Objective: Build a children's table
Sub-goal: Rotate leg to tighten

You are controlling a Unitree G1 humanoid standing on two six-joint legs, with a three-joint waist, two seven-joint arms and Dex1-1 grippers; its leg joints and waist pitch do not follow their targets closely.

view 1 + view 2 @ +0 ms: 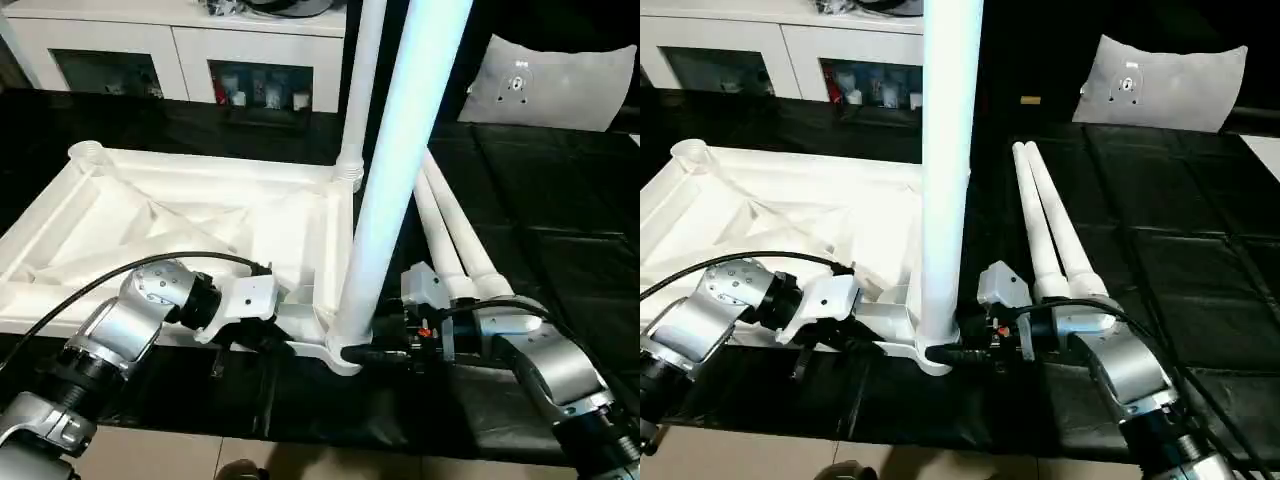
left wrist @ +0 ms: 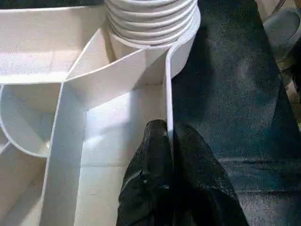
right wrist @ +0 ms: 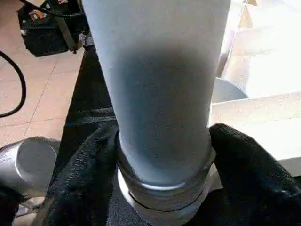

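The white table top (image 1: 200, 220) lies upside down on the black mat, ribs facing up, with an empty round socket (image 1: 88, 153) at its far left corner. One leg (image 1: 400, 150) stands upright in the near right corner socket, and a second leg (image 1: 365, 80) stands in the far right corner. Two loose legs (image 1: 1050, 220) lie side by side on the mat to the right. My left gripper (image 2: 167, 127) is shut on the thin rim wall of the table top, close to the near right socket. My right gripper (image 3: 164, 155) clasps the base of the near upright leg, one finger on each side.
A white cabinet with glass doors (image 1: 180, 50) stands behind the mat. A grey cushion leans at the back right. The black mat (image 1: 560, 250) spreads out to the right of the loose legs. Tiled floor (image 1: 300, 460) begins just past the mat's near edge.
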